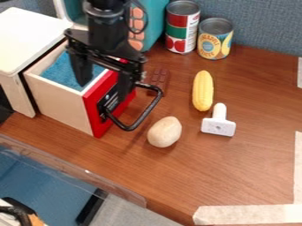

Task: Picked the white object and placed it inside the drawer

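Gripper (103, 91) over drawer (59, 101) front, jaws spread, empty. White piece (218, 127) on counter (254, 163), stem (219, 111) near corn (203, 90). Best clear the handle (130, 128) first, then straddle stem squarely.

My way into the drawer (63, 108) is down through its open top. The black handle (158, 103) juts from the drawer's red front, a snag for my claw (105, 90), and the beige egg-shaped object (164, 132) crowds the desk (236, 174) just past it. Farther out from the drawer, I have a lane between that object and the white T-shaped piece (219, 126).
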Robot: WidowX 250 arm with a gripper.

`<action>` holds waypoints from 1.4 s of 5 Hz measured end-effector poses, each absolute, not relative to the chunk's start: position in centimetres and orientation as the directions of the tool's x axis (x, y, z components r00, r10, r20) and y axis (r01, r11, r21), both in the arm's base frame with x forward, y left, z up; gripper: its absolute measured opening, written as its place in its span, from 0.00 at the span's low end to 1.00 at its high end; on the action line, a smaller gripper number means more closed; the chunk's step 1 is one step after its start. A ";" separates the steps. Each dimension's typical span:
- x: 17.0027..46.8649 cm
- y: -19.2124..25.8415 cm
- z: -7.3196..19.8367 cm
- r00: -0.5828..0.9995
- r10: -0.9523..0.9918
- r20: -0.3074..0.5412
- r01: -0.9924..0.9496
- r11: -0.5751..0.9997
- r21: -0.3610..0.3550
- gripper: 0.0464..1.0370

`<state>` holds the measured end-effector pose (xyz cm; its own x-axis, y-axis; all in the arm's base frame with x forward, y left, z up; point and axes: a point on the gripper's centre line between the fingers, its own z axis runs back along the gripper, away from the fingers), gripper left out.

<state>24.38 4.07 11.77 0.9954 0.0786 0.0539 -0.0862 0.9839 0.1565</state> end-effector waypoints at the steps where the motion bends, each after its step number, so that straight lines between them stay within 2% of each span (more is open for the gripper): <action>1: 24.8 2.3 11.1 0.994 0.091 0.053 -0.096 0.989 0.114 0.96; 4: 28.1 -2.8 9.7 0.979 0.176 0.098 -0.176 0.984 -0.008 0.96; 6: 30.6 -5.2 7.9 0.977 0.190 0.095 -0.186 0.982 -0.042 0.96; 7: 31.2 -6.1 6.1 0.977 0.197 0.079 -0.194 0.980 -0.040 0.96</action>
<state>31.21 -6.13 6.12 0.9773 0.1966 0.0795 -0.1939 0.9802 -0.0404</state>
